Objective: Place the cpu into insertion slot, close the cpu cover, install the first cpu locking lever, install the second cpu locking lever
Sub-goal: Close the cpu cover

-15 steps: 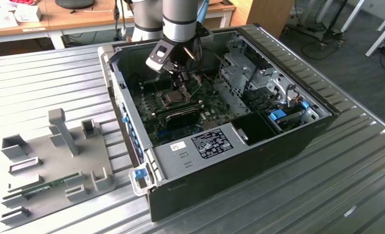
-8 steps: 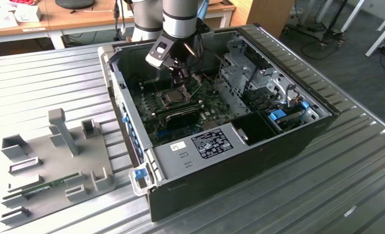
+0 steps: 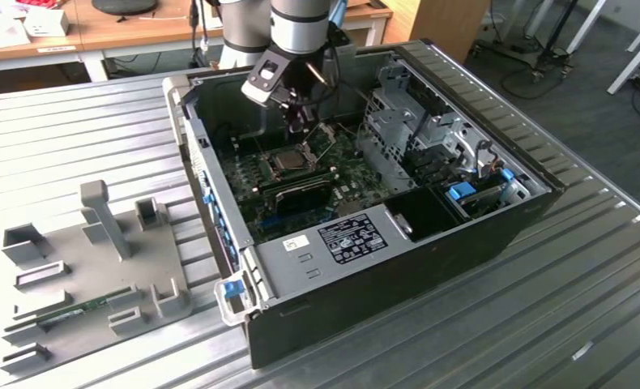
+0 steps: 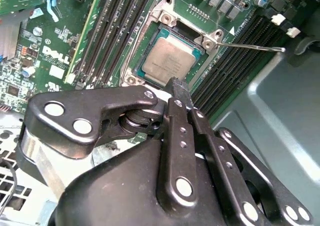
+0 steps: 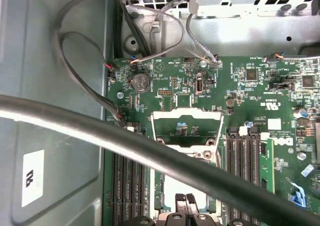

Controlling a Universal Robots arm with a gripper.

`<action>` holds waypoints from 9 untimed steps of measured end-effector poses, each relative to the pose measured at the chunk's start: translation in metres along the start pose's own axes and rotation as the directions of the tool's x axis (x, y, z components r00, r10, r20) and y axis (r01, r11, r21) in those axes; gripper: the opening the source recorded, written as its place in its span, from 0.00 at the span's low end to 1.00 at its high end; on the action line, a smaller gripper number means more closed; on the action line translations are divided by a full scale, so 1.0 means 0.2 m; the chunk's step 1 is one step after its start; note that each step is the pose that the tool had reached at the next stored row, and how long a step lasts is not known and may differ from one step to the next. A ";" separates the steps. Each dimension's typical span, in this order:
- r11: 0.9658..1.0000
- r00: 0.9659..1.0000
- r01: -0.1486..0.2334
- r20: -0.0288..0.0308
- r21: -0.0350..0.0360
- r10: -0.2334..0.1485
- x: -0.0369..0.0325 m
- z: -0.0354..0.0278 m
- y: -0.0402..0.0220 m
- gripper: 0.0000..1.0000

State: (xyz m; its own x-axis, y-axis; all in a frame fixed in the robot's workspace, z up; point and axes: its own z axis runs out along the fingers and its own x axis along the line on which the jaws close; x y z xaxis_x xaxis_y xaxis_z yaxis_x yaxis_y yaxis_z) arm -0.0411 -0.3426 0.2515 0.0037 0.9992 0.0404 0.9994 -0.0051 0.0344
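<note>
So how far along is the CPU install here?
Done: the cpu sits in the insertion slot. In hand: nothing; the shut claw hovers by the slot's edge. Left: the cpu cover stands open, and one locking lever sticks out unlatched.

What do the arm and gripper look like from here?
The arm is a silver-grey cylinder with blue trim. A pale boxy module sits at its wrist. The gripper is black: hinged link bars with shiny round pins, and a silvery band. A thick grey cable crosses the first wrist view.
</note>
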 end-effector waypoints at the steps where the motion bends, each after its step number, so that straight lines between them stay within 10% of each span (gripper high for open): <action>1: 1.000 1.000 0.000 0.000 0.000 0.000 0.000 -0.009 0.000 0.10; 9: 1.000 1.000 0.000 0.000 0.000 0.000 0.001 -0.023 0.001 0.10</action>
State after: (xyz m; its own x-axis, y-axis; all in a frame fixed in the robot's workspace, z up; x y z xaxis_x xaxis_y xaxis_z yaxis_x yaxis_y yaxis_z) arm -0.0410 -0.3426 0.2561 0.0036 0.9992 0.0406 0.9994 -0.0050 0.0344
